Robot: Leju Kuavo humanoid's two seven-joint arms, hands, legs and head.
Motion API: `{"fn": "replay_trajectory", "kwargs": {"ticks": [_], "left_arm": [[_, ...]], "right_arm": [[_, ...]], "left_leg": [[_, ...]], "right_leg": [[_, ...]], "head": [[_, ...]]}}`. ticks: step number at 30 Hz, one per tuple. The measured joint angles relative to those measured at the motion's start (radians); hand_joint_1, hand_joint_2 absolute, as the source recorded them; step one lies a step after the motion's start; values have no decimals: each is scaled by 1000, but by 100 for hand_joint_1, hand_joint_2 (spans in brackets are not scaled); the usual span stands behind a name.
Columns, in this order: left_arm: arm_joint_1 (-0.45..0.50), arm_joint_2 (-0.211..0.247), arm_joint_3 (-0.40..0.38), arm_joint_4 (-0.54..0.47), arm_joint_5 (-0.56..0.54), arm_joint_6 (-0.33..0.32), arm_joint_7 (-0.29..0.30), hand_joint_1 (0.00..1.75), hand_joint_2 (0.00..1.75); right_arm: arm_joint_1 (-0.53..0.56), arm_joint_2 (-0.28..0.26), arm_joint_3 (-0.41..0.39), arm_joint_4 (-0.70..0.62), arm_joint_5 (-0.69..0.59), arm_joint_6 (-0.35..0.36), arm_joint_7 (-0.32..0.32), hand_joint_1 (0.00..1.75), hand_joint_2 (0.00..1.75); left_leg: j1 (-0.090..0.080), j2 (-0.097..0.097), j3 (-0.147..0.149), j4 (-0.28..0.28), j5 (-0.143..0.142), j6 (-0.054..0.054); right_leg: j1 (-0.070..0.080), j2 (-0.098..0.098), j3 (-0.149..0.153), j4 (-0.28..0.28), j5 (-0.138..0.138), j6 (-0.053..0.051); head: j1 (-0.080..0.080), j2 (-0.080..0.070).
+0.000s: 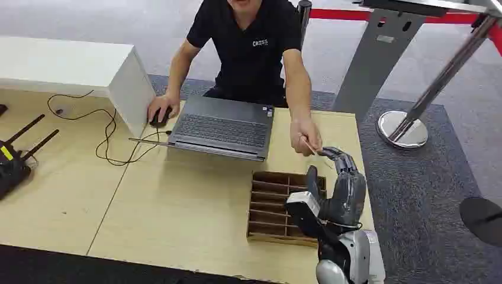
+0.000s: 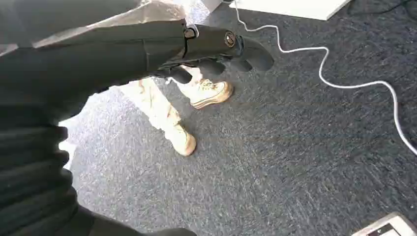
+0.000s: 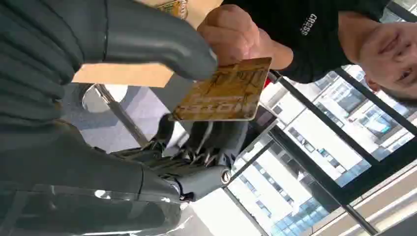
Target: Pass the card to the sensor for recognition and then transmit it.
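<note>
Right hand [image 1: 346,183]: raised over the worktop [image 1: 177,207], at 3 o'clock of the divided wooden tray [image 1: 278,207]. In the right wrist view its thumb and fingers [image 3: 147,46] are apart, with the card between them. You cannot tell whether they touch it.
Card [image 3: 223,91]: pinched by the person's hand [image 1: 305,139], at 12 o'clock of the right hand.
Left hand [image 2: 216,49]: hangs low over the grey carpet, fingers open, holding nothing.
Progress: judge the handover as under way. You have no firm hold confirmed. Presenting to the sensor and passing onward remain; no sensor can be identified.
Laptop [image 1: 228,127]: open on the worktop at 10 o'clock of the right hand.
Writing, card: gold face with raised lettering, too blurred to read.
Writing, shirt [image 1: 248,41]: white chest logo, apparently "CROSS"; treat as uncertain.
</note>
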Motion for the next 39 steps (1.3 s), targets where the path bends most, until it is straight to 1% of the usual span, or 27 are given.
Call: {"fn": "replay_trajectory", "kwargs": {"ticks": [7, 27, 31, 35, 39], "left_arm": [[1, 3, 5, 0, -8, 0, -5, 0, 175], [2, 3, 29, 0, -25, 0, -13, 0, 175], [4, 3, 38, 0, -25, 0, -13, 0, 175], [6, 3, 45, 0, -25, 0, -12, 0, 175], [8, 3, 60, 0, -26, 0, -5, 0, 175]], "right_arm": [[1, 0, -14, -7, 20, 0, 11, 175, 175], [27, 0, -50, -15, 44, -1, 1, 175, 175], [46, 0, -76, -45, 34, -1, -16, 175, 175], [74, 0, -110, -97, 22, -1, -19, 175, 175], [110, 6, -150, -157, 11, -1, -37, 175, 175]], "left_leg": [[0, 0, 0, 0, 0, 0], [0, 0, 0, 0, 0, 0], [0, 0, 0, 0, 0, 0], [0, 0, 0, 0, 0, 0], [0, 0, 0, 0, 0, 0]], "right_leg": [[0, 0, 0, 0, 0, 0], [0, 0, 0, 0, 0, 0], [0, 0, 0, 0, 0, 0], [0, 0, 0, 0, 0, 0], [0, 0, 0, 0, 0, 0]], "head": [[0, 0], [0, 0], [0, 0], [0, 0], [0, 0]]}}
